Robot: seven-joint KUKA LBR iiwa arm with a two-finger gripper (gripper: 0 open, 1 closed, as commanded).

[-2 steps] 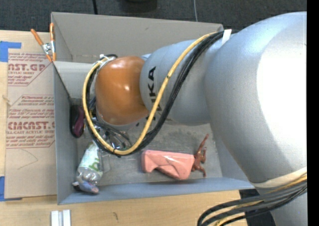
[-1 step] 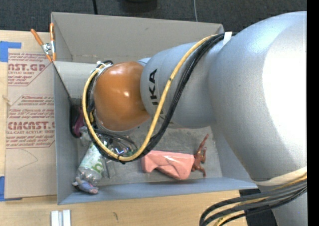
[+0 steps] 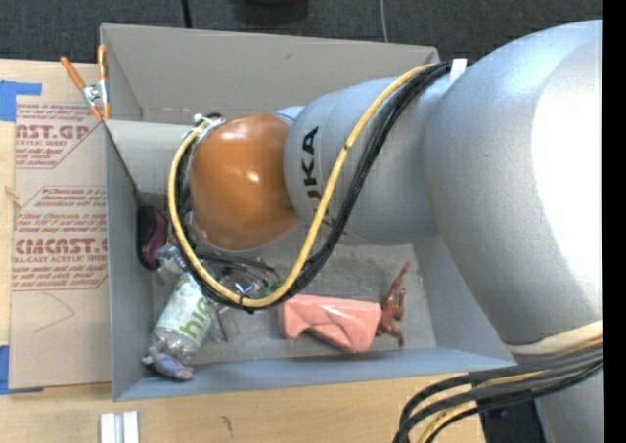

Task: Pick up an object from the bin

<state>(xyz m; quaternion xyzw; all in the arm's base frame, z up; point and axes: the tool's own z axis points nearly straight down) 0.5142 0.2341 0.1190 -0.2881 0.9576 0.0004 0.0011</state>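
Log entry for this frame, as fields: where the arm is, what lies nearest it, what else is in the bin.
arm: orange wrist cover over the grey metal bin's left-middle
nearest: white-and-green cylindrical bottle, lying at lower left; dark maroon object against left wall
elsewhere: soft pink lump, small red-brown figure beside it
held: cannot tell

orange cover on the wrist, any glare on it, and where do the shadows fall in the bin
Camera view: a soft pale highlight sits on the orange cover; the arm shades the bin floor under it, darkest at its left; the pink thing and the bottle at the front lie lit.
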